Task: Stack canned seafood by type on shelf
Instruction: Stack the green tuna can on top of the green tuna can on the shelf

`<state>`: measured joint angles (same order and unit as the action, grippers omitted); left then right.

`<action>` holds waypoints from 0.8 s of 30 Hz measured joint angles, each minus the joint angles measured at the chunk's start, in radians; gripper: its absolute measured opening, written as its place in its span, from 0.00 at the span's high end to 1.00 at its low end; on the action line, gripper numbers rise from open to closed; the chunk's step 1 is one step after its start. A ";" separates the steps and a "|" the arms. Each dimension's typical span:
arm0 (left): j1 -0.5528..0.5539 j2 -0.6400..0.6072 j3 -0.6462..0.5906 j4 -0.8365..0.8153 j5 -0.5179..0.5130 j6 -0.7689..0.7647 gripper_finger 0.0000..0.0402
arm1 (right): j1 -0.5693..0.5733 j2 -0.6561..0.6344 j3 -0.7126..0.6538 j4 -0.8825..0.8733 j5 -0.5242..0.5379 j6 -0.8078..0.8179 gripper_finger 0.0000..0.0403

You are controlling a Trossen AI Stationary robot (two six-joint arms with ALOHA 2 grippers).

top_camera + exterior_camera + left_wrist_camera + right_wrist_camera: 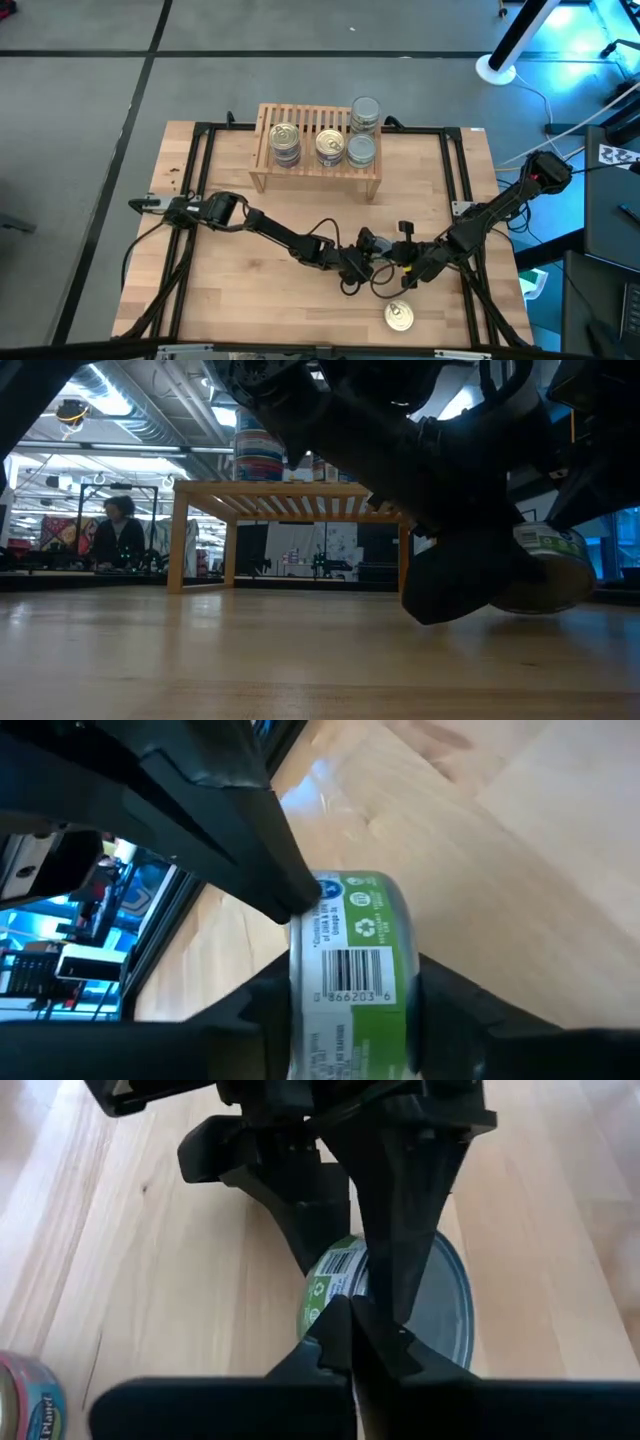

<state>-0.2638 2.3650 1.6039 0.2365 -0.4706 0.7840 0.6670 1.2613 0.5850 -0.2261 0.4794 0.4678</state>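
Observation:
A green-labelled can (350, 960) with a silver lid (450, 1315) stands tipped on its edge on the tabletop, in the middle toward the near side. My left gripper (345, 1020) is shut on it, reaching in from the table's left. My right gripper (352, 1330), coming from the right, is shut with its tips at the can's wall. In the high view both grippers (380, 262) cover the can. The wooden shelf (318, 172) at the far side carries two gold-lidded cans (285, 140) and silver-lidded cans (362, 148) at its right end. My left gripper pinches the can between its two fingers, one on each flat face (415, 990), with the label band between them. The fingers slant down from the table's left. The can is tilted, and its lower rim (540, 605) seems to rest on the tabletop. My right gripper's shut fingertips (300, 905) rest against the can's labelled wall (332, 1292) near one rim. They slant down from the table's right.
A gold-lidded can (399, 317) stands alone near the table's front edge, just near of the grippers. A pink-labelled can (25, 1390) shows beside the right gripper. A black frame (200, 150) runs along the table's sides. Free wood lies between grippers and shelf.

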 joint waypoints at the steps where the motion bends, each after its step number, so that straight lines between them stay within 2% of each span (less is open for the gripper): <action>1: -0.001 0.000 0.000 0.000 0.000 -0.007 0.66 | 0.000 0.000 0.000 0.000 -0.001 0.001 0.99; 5: -0.005 0.000 0.000 0.002 0.002 -0.046 0.67 | -0.001 0.000 0.000 0.005 -0.042 -0.001 0.92; 12: -0.010 -0.003 0.000 0.007 -0.008 -0.081 0.67 | 0.000 -0.001 0.034 -0.041 -0.067 -0.004 0.71; 18: -0.013 -0.061 0.000 0.003 -0.032 -0.117 0.67 | 0.000 -0.008 0.239 -0.396 -0.124 -0.088 0.67; 24: -0.009 -0.158 0.000 0.002 -0.144 0.026 0.67 | 0.001 -0.010 0.473 -0.736 -0.042 -0.110 0.66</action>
<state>-0.2728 2.2067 1.6035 0.2390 -0.6144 0.8102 0.6677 1.2518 1.0581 -0.9618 0.4370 0.3575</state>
